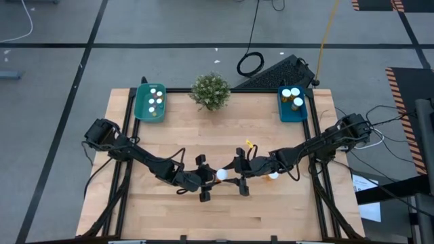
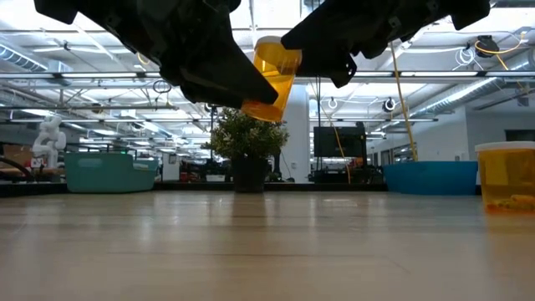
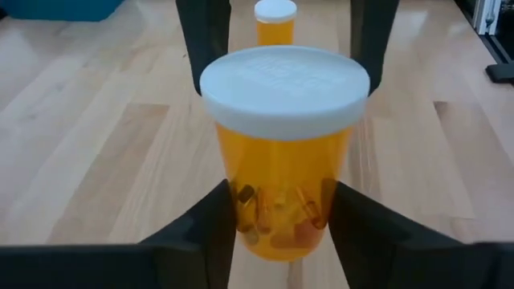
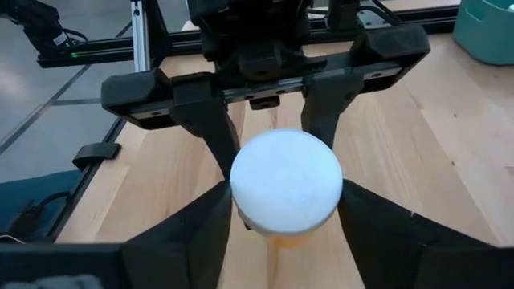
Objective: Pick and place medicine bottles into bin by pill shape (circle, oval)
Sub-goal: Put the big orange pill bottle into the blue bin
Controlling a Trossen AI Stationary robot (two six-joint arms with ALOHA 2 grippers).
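Translucent orange bottle [image 3: 283, 160] (smooth white round cap) clamped by left tool [image 3: 281, 213].

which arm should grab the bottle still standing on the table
Right, probably. The standing bottle sits beside the right gripper, on that arm's side, while the left gripper is shut on the raised bottle.

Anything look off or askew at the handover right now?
Yes: the held bottle hangs tilted above the table centre, with the left claw and the right claw both meeting around it. Nothing looks spilled; its cap is on.
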